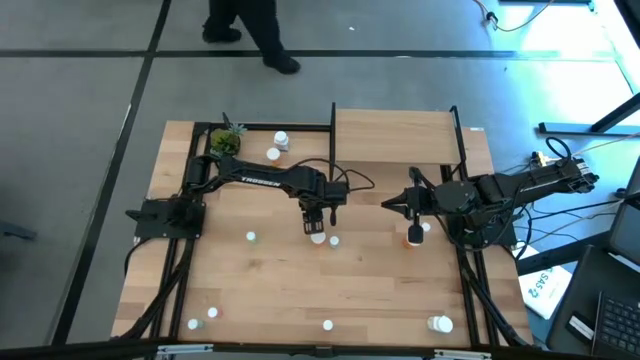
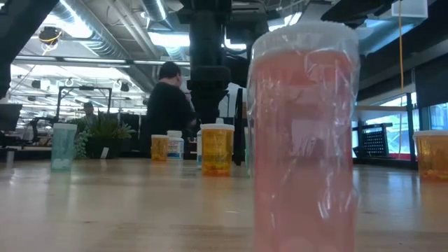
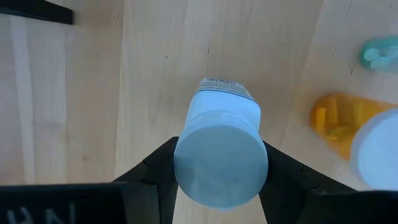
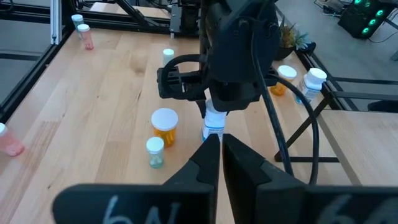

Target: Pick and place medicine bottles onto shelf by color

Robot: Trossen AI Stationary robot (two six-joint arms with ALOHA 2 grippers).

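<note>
White bottle (image 3: 221, 149) stands upright, clamped between left gripper (image 3: 217, 171) fingers.

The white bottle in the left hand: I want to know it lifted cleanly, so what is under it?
Under the white bottle, gripped at its cap by the left hand, the left wrist view shows bare wooden tabletop. The spot directly beneath its base is covered by the bottle itself.

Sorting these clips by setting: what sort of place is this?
Probably an open-plan lab or workshop: exposed ceiling pipes, a person among desks beyond the table, loose cables on the concrete floor.
</note>
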